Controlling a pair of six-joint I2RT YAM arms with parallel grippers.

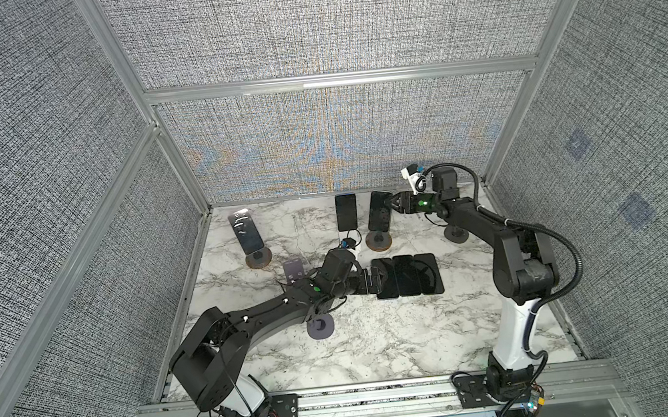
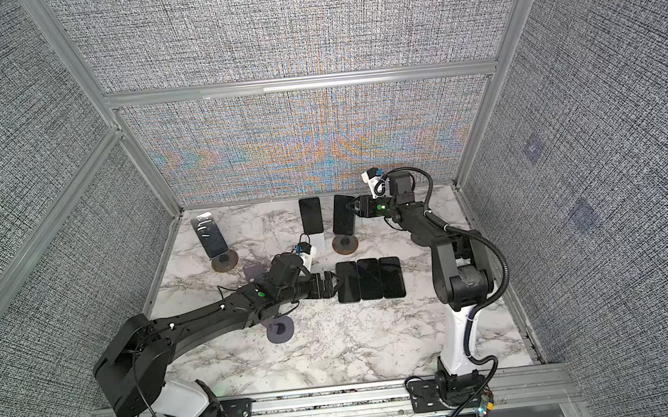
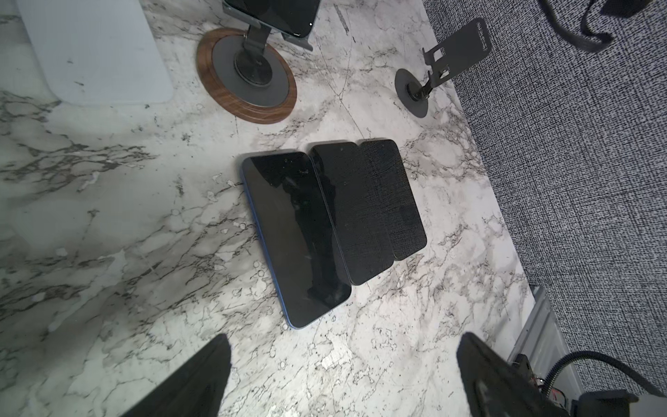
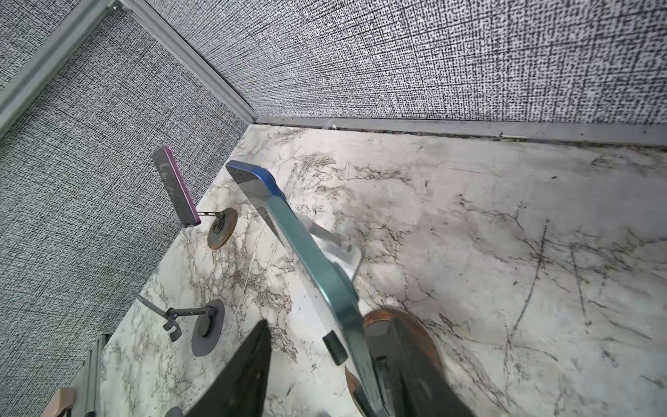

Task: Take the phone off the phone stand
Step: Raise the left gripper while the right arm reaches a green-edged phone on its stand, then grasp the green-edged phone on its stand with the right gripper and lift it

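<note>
Your right tool (image 1: 391, 203) straddles the phone (image 1: 380, 215), unclenched: centre it, squeeze the edges, lift clear of the stand (image 1: 379, 242). Your left tool (image 1: 377, 277) idles released.

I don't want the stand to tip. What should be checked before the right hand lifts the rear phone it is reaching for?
1. Right hand straddles the phone at its edge: ok.
2. Grip closed on it: not ok; a gap shows beside one finger.
3. Phone seated on its wood-based stand: ok.
4. Left hand out of the way: ok; open, by the three flat phones.
5. Neighbouring phone on the white stand stands apart: ok.
6. Stand's base will stay down: cannot tell.
</note>
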